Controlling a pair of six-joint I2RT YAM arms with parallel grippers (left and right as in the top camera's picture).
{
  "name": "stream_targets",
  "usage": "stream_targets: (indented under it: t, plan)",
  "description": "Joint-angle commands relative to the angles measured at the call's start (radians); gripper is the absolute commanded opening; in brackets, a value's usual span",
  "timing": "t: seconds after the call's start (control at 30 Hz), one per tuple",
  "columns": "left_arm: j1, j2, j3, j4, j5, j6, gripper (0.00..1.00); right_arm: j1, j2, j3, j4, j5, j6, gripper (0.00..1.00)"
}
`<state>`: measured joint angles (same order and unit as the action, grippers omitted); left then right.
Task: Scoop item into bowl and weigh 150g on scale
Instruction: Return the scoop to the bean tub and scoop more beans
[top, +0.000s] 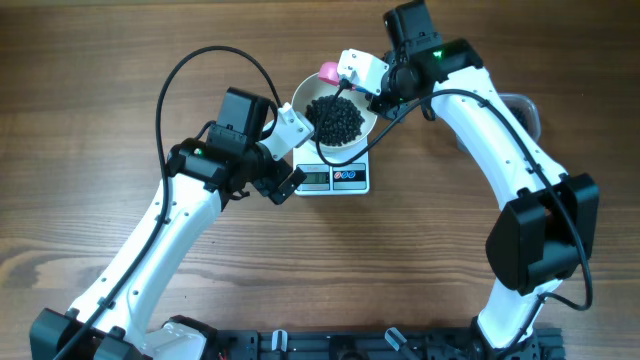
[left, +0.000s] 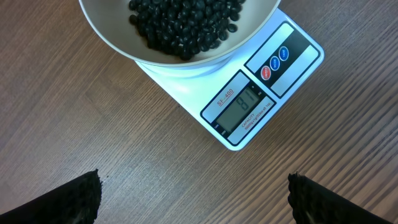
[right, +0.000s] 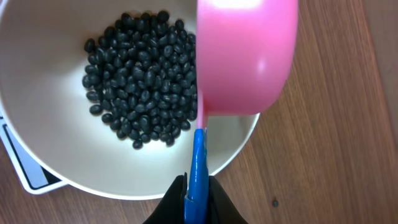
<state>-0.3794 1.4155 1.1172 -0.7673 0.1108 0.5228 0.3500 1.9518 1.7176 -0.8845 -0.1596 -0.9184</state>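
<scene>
Tiny black beans (right: 140, 74) part-filled round white bowl (right: 37, 124) on flat white scale (left: 258, 93), 150 unconfirmed; right jaws gripped pink plastic scoop (right: 249, 56), left jaws gaped empty.

The left arm (top: 165, 225) and right arm (top: 490, 130) were each built of white tubular links joined by blocky black joints, with a thin black cable (top: 213, 49) looping alongside and a small green light (top: 437, 54) near the wrist, and the left gripper (left: 194, 202) ended in black, rough-textured fingers (left: 71, 200).
</scene>
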Motion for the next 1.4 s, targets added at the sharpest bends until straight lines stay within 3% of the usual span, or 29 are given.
stream_targets:
  t: [0.0,0.17,0.33,0.57,0.83,1.37]
  plan:
    - [0.002,-0.008,-0.004,-0.001,0.016,0.02,1.0,-0.033,-0.036,0.024,0.009,0.001,0.025,0.04]
    - [0.002,-0.008,-0.004,-0.001,0.016,0.02,1.0,-0.166,-0.104,0.024,0.008,-0.148,0.165,0.04]
    - [0.002,-0.008,-0.003,-0.001,0.016,0.02,1.0,-0.331,-0.189,0.024,-0.08,-0.16,0.366,0.04]
    - [0.002,-0.008,-0.003,-0.001,0.016,0.02,1.0,-0.512,-0.206,0.015,-0.369,-0.008,0.379,0.04]
    - [0.002,-0.008,-0.003,-0.001,0.016,0.02,1.0,-0.523,-0.194,-0.089,-0.393,0.188,0.4,0.04]
    - [0.002,-0.008,-0.003,-0.001,0.016,0.02,1.0,-0.507,-0.171,-0.314,-0.204,0.189,0.408,0.04]
